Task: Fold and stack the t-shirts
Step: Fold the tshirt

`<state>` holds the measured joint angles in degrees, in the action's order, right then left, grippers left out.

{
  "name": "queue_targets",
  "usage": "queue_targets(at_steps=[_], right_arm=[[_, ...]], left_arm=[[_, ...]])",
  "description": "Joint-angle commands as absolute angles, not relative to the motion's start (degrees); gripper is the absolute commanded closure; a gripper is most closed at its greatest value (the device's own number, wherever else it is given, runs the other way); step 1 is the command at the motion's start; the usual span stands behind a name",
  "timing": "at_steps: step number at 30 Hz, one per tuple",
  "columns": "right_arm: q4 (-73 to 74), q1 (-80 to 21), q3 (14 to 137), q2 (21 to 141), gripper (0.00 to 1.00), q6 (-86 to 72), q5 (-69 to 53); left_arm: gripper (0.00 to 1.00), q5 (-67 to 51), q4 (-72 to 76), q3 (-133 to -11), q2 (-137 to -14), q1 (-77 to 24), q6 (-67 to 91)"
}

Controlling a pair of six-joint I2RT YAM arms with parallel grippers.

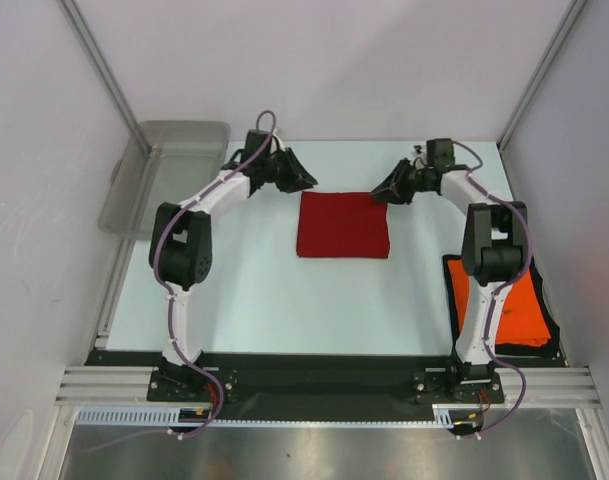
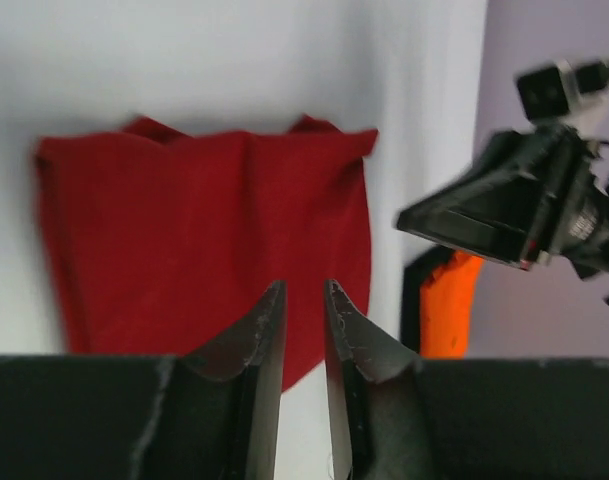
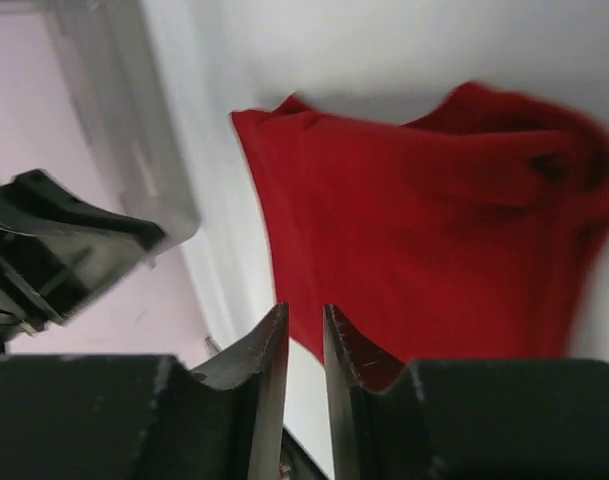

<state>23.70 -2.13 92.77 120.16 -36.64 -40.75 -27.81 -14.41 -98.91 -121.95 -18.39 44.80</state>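
Since the dark red t-shirt [image 1: 342,224] lies as a flat, squared packet at mid-table, I judge its fold done. Edges fairly even; slight puckers along the far hem in the wrist views.

My left gripper [image 1: 306,180] hangs off its far-left corner and my right gripper [image 1: 381,191] off its far-right corner, both clear of the cloth. Fingers on each are drawn nearly together, with a thin slit between and nothing in them.

The orange t-shirt [image 1: 529,310] is at the near right edge on a dark mat, partly hidden behind my right arm. It looks folded, though I cannot see its whole outline.

Next, as I judge it: spread the fingers and reach for the red one again. The orange one is already folded flat; it goes with the red.

The table [image 1: 254,290] is pale, smooth and matte. A translucent grey tub [image 1: 169,170] sits at the far left. Plain white walls, metal frame posts and a rail along the near edge.
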Motion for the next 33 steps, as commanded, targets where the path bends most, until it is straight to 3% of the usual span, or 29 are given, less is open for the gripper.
queue_targets(at_steps=[1, 6, 8, 19, 26, 33], right_arm=[[3.54, -4.13, 89.3, 121.99, 0.76, -48.31, -48.6], [-7.54, -4.83, 88.59, 127.26, 0.94, -54.14, -49.66], [-8.96, -4.75, 88.77, 129.89, 0.96, -55.71, -49.22], [-12.49, 2.37, 96.75, 142.2, 0.96, -54.5, -46.58], [6.28, 6.24, 107.83, 145.37, 0.9, -46.77, -45.0], [23.98, 7.29, 112.86, 136.6, 0.84, -37.01, -41.92]], left_arm=[[0.75, -35.24, -0.81, -95.1, -122.78, -21.09, 49.39], [0.78, -35.07, 6.76, -92.72, -126.55, -21.18, 51.86], [0.78, -34.89, 7.38, -94.12, -128.58, -20.75, 52.12], [0.8, -34.37, 9.23, -103.34, -141.93, -16.62, 53.35], [0.77, -33.66, -1.39, -113.11, -143.44, -15.29, 47.21], [0.72, -31.73, -12.9, -114.88, -133.62, -15.29, 41.23]])
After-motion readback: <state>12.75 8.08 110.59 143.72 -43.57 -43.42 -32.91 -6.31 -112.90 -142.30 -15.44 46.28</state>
